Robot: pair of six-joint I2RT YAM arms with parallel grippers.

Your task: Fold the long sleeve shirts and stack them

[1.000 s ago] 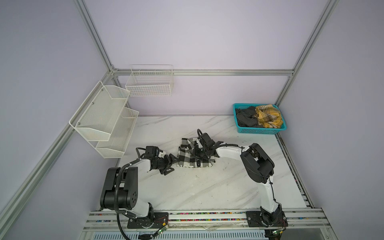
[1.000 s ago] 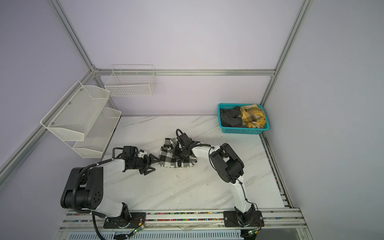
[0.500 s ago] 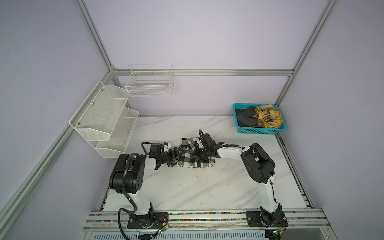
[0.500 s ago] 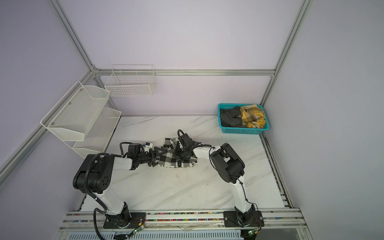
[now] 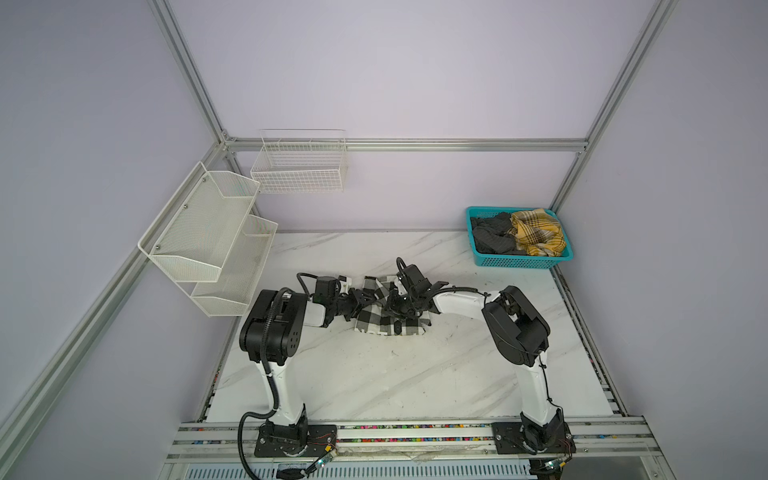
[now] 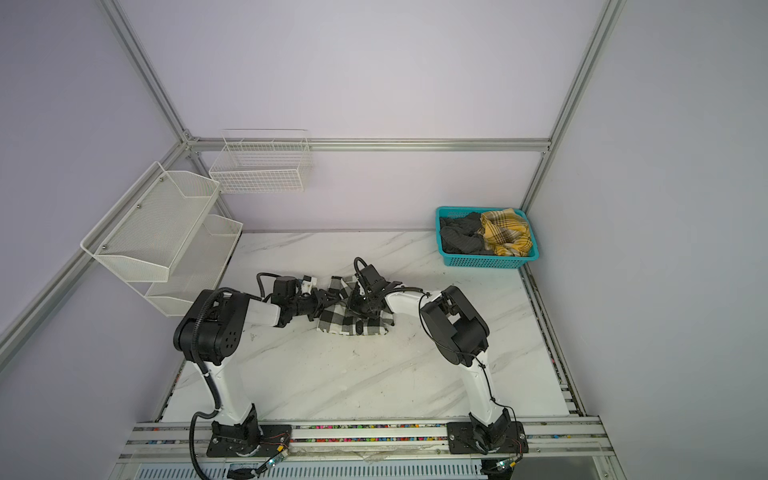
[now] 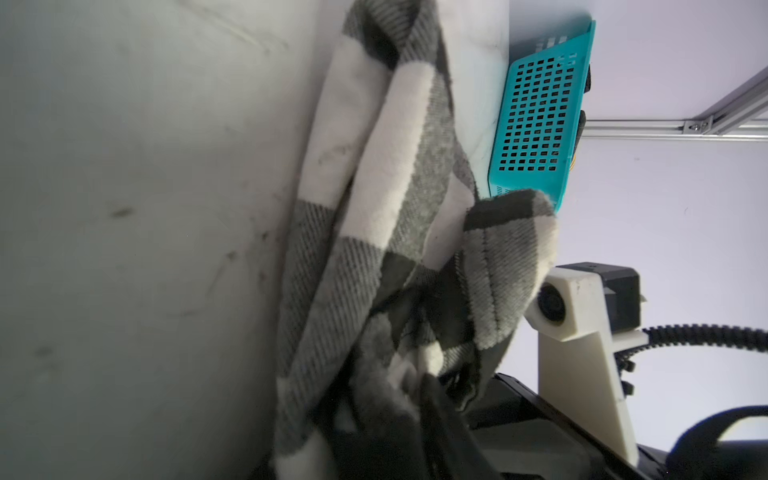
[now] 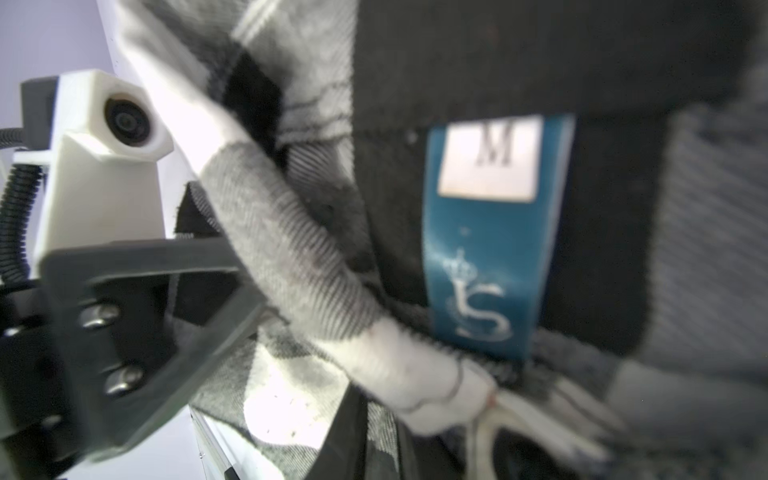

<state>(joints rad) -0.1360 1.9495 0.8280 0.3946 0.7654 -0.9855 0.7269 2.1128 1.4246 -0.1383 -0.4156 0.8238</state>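
A black-and-white checked long sleeve shirt point(image 5: 376, 320) point(image 6: 347, 322) lies bunched in the middle of the marble table. My left gripper point(image 5: 360, 300) point(image 6: 328, 297) is at the shirt's left edge. In the left wrist view the checked cloth point(image 7: 374, 187) runs down between the dark jaws of the left gripper point(image 7: 399, 415), which are closing on it. My right gripper point(image 5: 397, 303) point(image 6: 361, 305) is on the shirt's upper part. In the right wrist view the shirt point(image 8: 291, 249) fills the frame, with a blue size label point(image 8: 494, 232) showing, and the right gripper point(image 8: 374, 440) pinches a fold.
A teal basket point(image 5: 523, 262) point(image 6: 486, 262) point(image 7: 536, 116) with dark and yellow checked clothes stands at the back right. White mesh shelves point(image 5: 208, 232) and a wire basket point(image 5: 299, 166) hang at the back left. The two wrists are close together over the shirt.
My left arm has moved right, from beside the shirt to its left edge, and its jaws are closing on the cloth. The right gripper has stayed on the shirt.
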